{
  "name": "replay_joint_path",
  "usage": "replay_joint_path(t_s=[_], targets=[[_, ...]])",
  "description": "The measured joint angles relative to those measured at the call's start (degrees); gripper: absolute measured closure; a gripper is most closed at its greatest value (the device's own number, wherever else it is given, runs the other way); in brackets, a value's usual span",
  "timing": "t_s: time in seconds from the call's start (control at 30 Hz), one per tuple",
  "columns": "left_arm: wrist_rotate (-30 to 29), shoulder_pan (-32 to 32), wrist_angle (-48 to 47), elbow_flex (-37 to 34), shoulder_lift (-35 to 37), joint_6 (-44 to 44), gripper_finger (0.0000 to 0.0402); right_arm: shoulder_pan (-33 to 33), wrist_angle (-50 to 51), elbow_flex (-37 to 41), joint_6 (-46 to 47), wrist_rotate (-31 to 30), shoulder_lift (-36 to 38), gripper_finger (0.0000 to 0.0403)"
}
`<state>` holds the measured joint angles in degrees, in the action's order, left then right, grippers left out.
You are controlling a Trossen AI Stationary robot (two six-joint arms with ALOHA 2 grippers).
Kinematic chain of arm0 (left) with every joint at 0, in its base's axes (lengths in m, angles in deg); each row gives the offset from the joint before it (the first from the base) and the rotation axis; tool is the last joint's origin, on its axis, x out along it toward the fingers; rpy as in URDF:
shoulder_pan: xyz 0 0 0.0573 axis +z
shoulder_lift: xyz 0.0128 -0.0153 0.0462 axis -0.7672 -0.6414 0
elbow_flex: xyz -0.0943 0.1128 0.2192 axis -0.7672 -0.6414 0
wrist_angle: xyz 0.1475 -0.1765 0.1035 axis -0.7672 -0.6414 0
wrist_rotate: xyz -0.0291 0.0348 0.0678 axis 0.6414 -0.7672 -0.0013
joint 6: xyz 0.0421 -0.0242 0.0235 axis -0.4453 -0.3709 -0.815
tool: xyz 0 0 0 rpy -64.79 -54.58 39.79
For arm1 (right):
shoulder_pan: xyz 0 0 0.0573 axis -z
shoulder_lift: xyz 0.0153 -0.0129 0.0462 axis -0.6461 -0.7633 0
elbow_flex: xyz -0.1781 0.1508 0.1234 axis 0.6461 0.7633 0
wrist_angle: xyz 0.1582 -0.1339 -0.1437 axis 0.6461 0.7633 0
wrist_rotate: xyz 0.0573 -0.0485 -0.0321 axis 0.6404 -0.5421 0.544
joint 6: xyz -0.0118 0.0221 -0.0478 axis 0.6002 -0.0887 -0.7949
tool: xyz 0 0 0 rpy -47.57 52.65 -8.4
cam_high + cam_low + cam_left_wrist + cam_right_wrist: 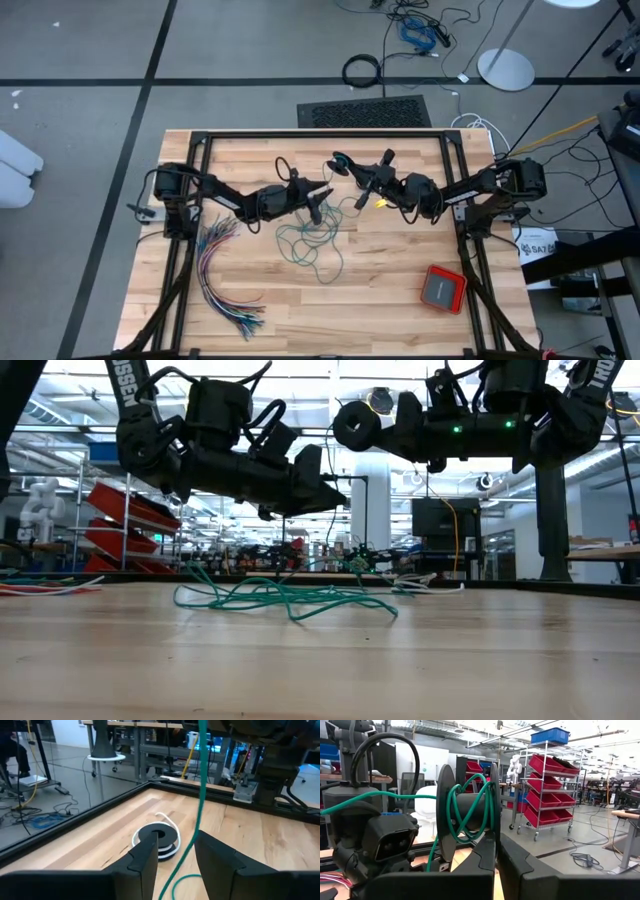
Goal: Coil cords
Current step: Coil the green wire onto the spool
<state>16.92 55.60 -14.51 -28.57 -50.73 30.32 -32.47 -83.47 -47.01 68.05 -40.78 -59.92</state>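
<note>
The teal-green cord (312, 240) lies in loose loops on the table and shows in the low view (285, 595). One strand (201, 795) rises between the fingers of my left gripper (172, 865), which is open above the table's middle (318, 203); whether it touches them I cannot tell. The strand's upper part is wound on a black spool (467, 810). My right gripper (496, 862) is shut on that spool, in the air beside the left gripper (362, 187). The black cord with a white tail (158, 839) lies coiled on the table near its far edge (343, 163). My right gripper pinches one flange of the black spool at its rim (493, 837) between its two fingers. The spool is lifted clear of the table (357, 425), with several turns of teal cord (470, 805) on its core. A strand runs off it toward the left arm.
A fanned bundle of many-coloured wires (222, 275) lies at the table's near left. A red box (443, 288) sits at the near right. The black frame rails (320, 134) run along the table's edges. Bare wood lies at the near middle.
</note>
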Motion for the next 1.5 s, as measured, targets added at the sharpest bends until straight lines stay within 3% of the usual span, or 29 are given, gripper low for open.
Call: replay_joint_path(t_s=[0.2, 0.47, 0.73, 1.5], targets=[[0.0, 0.0, -1.1, 0.0, 0.0, 0.0, 0.029, 0.0, 0.0, 0.0, 0.0, 0.0, 0.0, 0.0403], [-1.4, 0.9, -2.2, 1.0, 0.0, -1.8, 0.0392, 0.0, -0.3, 0.0, 0.2, 0.0, 0.0, 0.0403], [-1.3, 3.0, -18.8, 9.2, 0.0, -1.6, 0.0399, 0.0, 0.2, -1.1, 0.3, 0.0, 0.0, 0.0403], [2.4, 2.7, -37.0, 21.5, 0.0, -2.7, 0.0401, 0.0, 0.8, -1.1, 1.7, -0.2, 0.0, 0.0403]])
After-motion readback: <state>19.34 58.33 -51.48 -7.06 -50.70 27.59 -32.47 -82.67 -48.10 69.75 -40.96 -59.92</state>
